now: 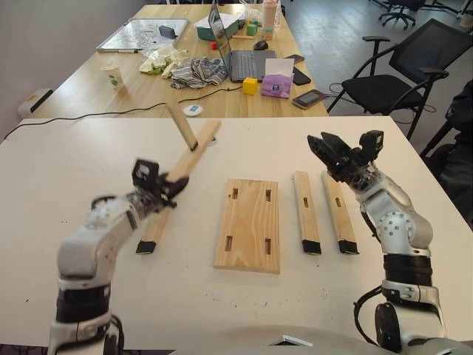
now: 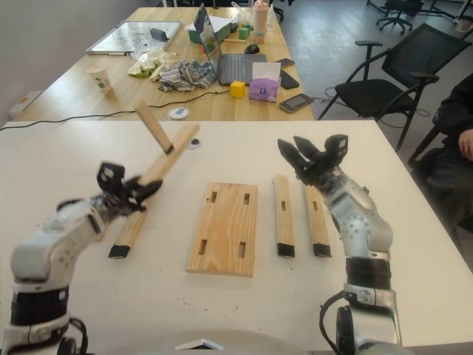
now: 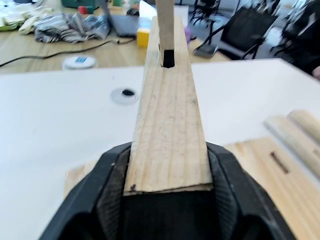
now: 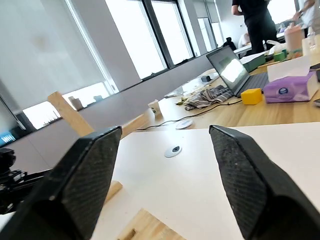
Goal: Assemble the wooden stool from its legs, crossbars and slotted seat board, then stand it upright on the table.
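Note:
My left gripper (image 1: 166, 186) is shut on a wooden leg (image 1: 194, 157), held off the table and slanting up and away; a thin crossbar (image 1: 182, 127) sticks out of the slot near its far end (image 3: 167, 56). Under it another leg (image 1: 155, 231) lies flat on the white table (image 1: 89, 148). The slotted seat board (image 1: 248, 223) lies flat in the middle. Two more legs (image 1: 306, 211) (image 1: 340, 211) lie side by side to its right. Above their far ends my right gripper (image 1: 346, 148) hangs open and holds nothing, its wide-apart fingers (image 4: 90, 175) facing the leg and crossbar.
Behind the white table stands a wooden table (image 1: 89, 89) with a laptop (image 1: 236, 52), clothes, a tissue box (image 1: 278, 80), a cup (image 1: 113, 75) and small items. A black chair (image 1: 403, 74) stands at the back right. A small round port (image 1: 211, 140) is in the table top.

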